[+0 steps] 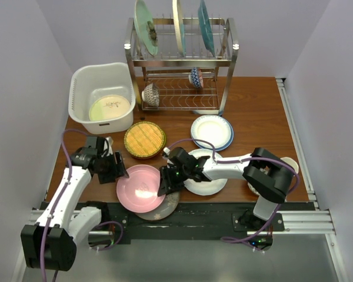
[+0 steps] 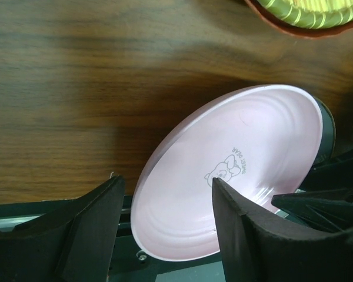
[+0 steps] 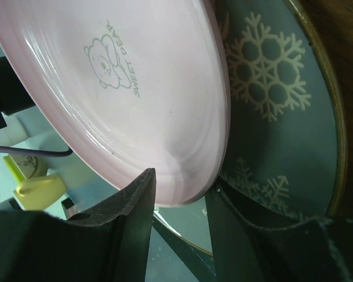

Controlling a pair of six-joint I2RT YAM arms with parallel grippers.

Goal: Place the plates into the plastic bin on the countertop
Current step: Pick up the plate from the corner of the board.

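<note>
The countertop [image 1: 253, 106] carries the bin [image 1: 101, 67] at its far left corner, with a green plate [image 1: 109, 107] already lying inside. The pink plate [image 1: 140, 189] sits at the near edge, well apart from the bin. It is tilted, its right rim raised off the grey plate [image 3: 270, 106] beneath. The right gripper [image 3: 179, 182] is clamped on that raised rim. The left gripper [image 2: 167, 188] has its fingers apart just beside the plate's left rim and faces across it. The bin lies back and left, on the left arm's side, so a handover looks likely
</note>
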